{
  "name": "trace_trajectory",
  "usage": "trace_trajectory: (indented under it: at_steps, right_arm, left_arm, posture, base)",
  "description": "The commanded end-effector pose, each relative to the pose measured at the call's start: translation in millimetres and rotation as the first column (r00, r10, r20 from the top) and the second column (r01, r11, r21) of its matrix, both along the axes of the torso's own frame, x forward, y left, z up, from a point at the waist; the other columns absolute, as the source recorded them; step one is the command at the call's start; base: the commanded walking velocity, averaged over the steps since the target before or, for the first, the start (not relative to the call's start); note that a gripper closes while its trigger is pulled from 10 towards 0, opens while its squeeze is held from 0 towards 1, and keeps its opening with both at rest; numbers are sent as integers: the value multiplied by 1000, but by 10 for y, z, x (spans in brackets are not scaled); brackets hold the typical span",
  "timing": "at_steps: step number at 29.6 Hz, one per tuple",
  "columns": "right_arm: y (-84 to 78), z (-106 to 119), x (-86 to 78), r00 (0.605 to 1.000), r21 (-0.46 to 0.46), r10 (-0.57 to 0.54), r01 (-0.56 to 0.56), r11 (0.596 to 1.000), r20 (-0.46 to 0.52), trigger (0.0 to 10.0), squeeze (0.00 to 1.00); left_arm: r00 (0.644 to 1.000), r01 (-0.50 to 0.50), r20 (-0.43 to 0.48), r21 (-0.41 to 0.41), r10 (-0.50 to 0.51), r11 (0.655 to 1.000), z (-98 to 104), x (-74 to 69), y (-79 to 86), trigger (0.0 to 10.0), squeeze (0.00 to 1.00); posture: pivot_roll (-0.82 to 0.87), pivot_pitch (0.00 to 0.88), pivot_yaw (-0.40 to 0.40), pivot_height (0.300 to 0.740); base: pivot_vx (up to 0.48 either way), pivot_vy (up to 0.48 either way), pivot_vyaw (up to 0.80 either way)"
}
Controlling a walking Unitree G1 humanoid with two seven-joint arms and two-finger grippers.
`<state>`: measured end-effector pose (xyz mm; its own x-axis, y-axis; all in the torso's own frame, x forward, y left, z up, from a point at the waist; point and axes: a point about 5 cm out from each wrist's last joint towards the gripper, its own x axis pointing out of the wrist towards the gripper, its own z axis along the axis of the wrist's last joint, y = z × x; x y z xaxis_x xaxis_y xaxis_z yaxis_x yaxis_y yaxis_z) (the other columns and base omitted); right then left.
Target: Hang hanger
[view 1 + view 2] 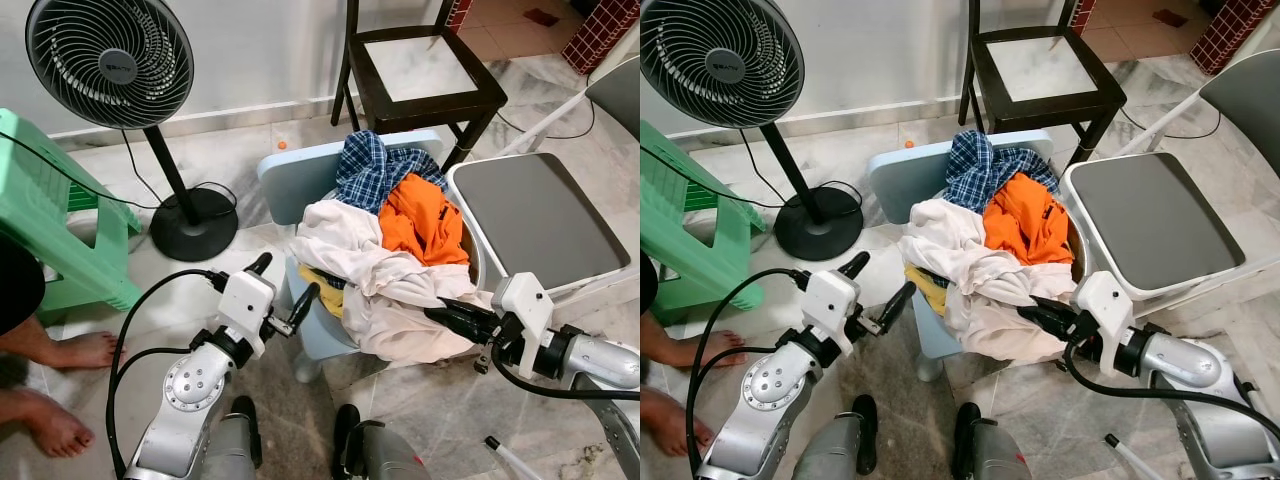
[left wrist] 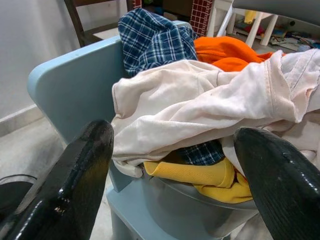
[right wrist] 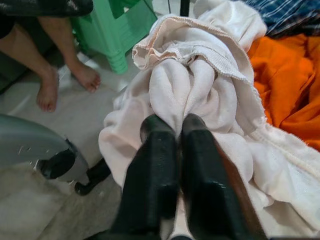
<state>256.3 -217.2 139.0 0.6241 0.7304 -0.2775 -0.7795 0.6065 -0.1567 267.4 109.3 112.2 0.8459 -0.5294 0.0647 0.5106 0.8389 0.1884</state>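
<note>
No hanger can be made out. A pile of clothes fills a grey basin point(image 2: 200, 212) on a light blue chair point(image 1: 295, 170): a cream garment point(image 1: 350, 250) on top, an orange one point(image 1: 425, 215), a blue plaid shirt point(image 1: 370, 165) and a yellow piece point(image 2: 200, 176) underneath. My left gripper point(image 1: 287, 280) is open just left of the pile, its fingers spread toward the cream cloth. My right gripper point(image 1: 435, 313) reaches in from the right. In the right wrist view its fingers point(image 3: 155, 150) are pressed together, with gathered folds of the cream garment point(image 3: 190, 90) at their tips.
A black standing fan point(image 1: 110, 60) and a green plastic stool point(image 1: 50, 220) stand to the left. A dark wooden chair point(image 1: 420, 65) is behind the pile, and a white chair with a grey seat point(image 1: 540, 215) is close on the right. A person's bare feet point(image 1: 80, 350) rest at lower left.
</note>
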Motion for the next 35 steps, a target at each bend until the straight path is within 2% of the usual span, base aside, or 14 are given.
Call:
trace_trajectory:
  at_steps: [1,5,6,8,9,12,13,14,18,20,22,25,31,35]
  right_arm:
    - [47,-15,-45,999,-41,44,-45,998,-12,10000,1000]
    - [121,-28,-3,999,-47,35,-34,998,24,10000,1000]
    - [177,-12,6,999,-13,41,-40,999,28,10000,1000]
    - [202,-5,2,998,-1,51,-51,999,26,10000,1000]
    - [272,24,24,997,21,50,-51,998,51,10000,1000]
    - [320,54,52,996,35,40,-43,998,79,10000,1000]
    - [372,113,111,992,58,3,-11,998,130,10000,1000]
    - [396,142,133,988,69,-12,2,998,151,10000,1000]
    - [493,249,163,979,121,-42,18,992,201,10000,1000]
    - [611,340,127,972,175,-50,10,985,229,10000,1000]
    - [644,358,104,969,185,-62,17,983,239,10000,1000]
    - [661,366,73,958,182,-104,56,982,267,10000,1000]
    - [624,483,58,916,237,-232,158,959,327,10000,1000]
    - [554,574,86,864,262,-336,248,933,375,10000,1000]
  left_arm:
    - [1000,26,-18,15,-25,1000,-64,-44,-47,10000,0]
    - [999,30,-16,17,-30,999,-65,-32,-52,10000,0]
    - [999,36,-11,26,-35,999,-65,-25,-54,10000,0]
    - [999,39,-7,33,-39,999,-64,-21,-55,10000,0]
    - [998,59,11,68,-60,996,-59,-4,-66,10000,0]
    - [996,78,26,106,-81,991,-60,14,-75,10000,0]
    - [993,109,35,161,-115,981,-85,35,-87,10000,0]
    - [991,121,36,179,-130,976,-95,43,-93,10000,0]
    - [987,148,32,210,-158,967,-113,71,-105,10000,0]
    - [980,187,21,240,-197,953,-130,102,-129,10000,0]
    - [976,206,18,257,-218,944,-135,122,-148,10000,0]
    - [971,226,15,276,-239,934,-154,166,-163,10000,0]
    - [970,227,10,340,-245,913,-177,325,-112,10000,0]
    - [971,220,-5,428,-241,877,-208,430,-25,10000,0]
  posture:
    - [145,327,-72,740]
    - [145,327,-73,740]
    - [145,331,-74,740]
    - [144,332,-73,740]
    - [143,334,-75,740]
    - [140,337,-76,740]
    - [136,339,-76,740]
    - [136,339,-76,740]
    - [121,348,-75,740]
    - [107,356,-68,740]
    - [95,361,-63,740]
    - [79,366,-56,740]
    - [50,372,-42,740]
    - [29,375,-32,740]
  base:
    - [0,0,0]
    - [0,0,0]
    - [0,0,0]
    - [0,0,0]
    - [0,0,0]
    - [0,0,0]
    - [0,0,0]
    - [0,0,0]
    - [0,0,0]
    - [0,0,0]
    - [0,0,0]
    - [0,0,0]
    - [0,0,0]
    - [0,0,0]
